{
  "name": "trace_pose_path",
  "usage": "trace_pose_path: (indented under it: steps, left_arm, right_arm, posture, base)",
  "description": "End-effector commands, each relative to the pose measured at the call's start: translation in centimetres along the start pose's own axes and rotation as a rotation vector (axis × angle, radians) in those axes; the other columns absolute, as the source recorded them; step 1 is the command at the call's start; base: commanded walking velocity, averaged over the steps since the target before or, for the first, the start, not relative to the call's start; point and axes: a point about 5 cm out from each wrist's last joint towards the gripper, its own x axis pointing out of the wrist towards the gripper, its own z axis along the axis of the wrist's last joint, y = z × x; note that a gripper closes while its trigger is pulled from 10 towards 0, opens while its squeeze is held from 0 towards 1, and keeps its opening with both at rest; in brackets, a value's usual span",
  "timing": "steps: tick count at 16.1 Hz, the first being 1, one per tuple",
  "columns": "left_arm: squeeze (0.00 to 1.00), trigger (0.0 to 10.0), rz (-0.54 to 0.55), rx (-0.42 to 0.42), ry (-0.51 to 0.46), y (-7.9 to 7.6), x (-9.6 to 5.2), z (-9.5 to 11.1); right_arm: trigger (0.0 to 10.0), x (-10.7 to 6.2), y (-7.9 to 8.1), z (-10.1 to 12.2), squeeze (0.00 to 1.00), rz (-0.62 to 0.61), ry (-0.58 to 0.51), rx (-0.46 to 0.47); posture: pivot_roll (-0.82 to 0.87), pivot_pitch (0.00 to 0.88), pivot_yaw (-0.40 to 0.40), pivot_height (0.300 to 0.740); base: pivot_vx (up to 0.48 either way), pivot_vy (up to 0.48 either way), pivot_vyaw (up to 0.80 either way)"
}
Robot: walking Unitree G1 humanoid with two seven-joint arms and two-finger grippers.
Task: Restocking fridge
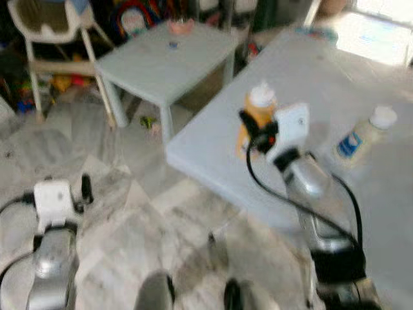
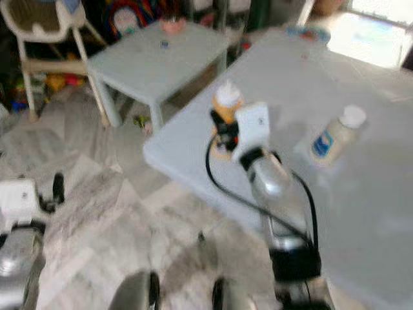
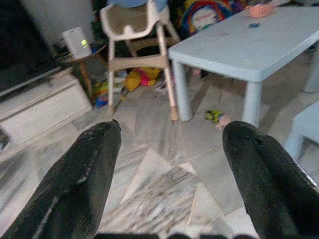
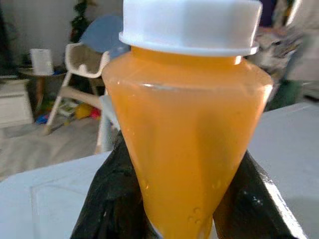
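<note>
Head views were blurred. The right tool (image 1: 250, 134) reached out over the near corner of the big pale counter (image 1: 213, 148) and was clamped on an orange juice bottle (image 4: 187, 134) with a white cap (image 4: 191, 22); in the right wrist view both black fingers (image 4: 112, 199) pressed against the bottle's lower sides, and the bottle was held upright above the counter close to its corner edge. A second bottle (image 1: 361, 139), pale with a white cap and blue label, sat on the same counter off to the robot's right, well apart from the juice bottle; it looked tilted or lying, hard to tell through the blur. The left tool (image 3: 169, 164) hung low at the robot's left over the marble floor (image 1: 129, 213), its fingers (image 3: 79, 184) spread apart, holding nothing. Beyond the floor stood a smaller light blue kids' table (image 1: 171, 55) with a pinkish item (image 1: 181, 26) and a small blue bit (image 1: 173, 44) on top. A white high chair (image 3: 134, 30) stood further left, with toys (image 3: 139, 77) on the floor under it. A low white cabinet (image 3: 40, 107) and a white box with a green light (image 3: 77, 42) appeared in the left wrist view.
</note>
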Motion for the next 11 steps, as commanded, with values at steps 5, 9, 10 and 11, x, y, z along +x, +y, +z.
trace_pose_path:
  steps: [5,9,10,11]
  left_arm:
    - [0.00,10.0,-0.010,-0.009,0.019,-0.8,-0.8,-0.3]
    - [0.00,10.0,-0.008,-0.016,0.005,-1.2,-0.1,0.1]
    - [0.00,10.0,-0.012,-0.017,0.003,-1.4,-0.1,0.2]
    - [0.00,10.0,-0.039,-0.013,0.000,-2.0,-0.3,0.2]
  right_arm:
    - [10.0,-1.7,-0.2,0.3,0.00,-0.094,-0.048,0.040]
    - [10.0,-2.1,-0.6,0.3,0.00,-0.118,-0.056,0.028]
    - [10.0,-2.2,-0.6,0.3,0.00,-0.118,-0.056,0.026]
    - [10.0,-2.3,-0.4,-0.1,0.00,-0.096,-0.046,0.032]
  posture:
    - [0.12,0.000,0.020,0.740]
    - [0.10,0.000,0.024,0.740]
    - [0.10,0.000,0.024,0.740]
    - [0.11,0.000,0.014,0.740]
  base:
    - [-0.345,0.000,0.45]
    - [-0.353,0.000,0.79]
    - [-0.371,0.000,0.79]
    - [-0.371,0.000,0.79]
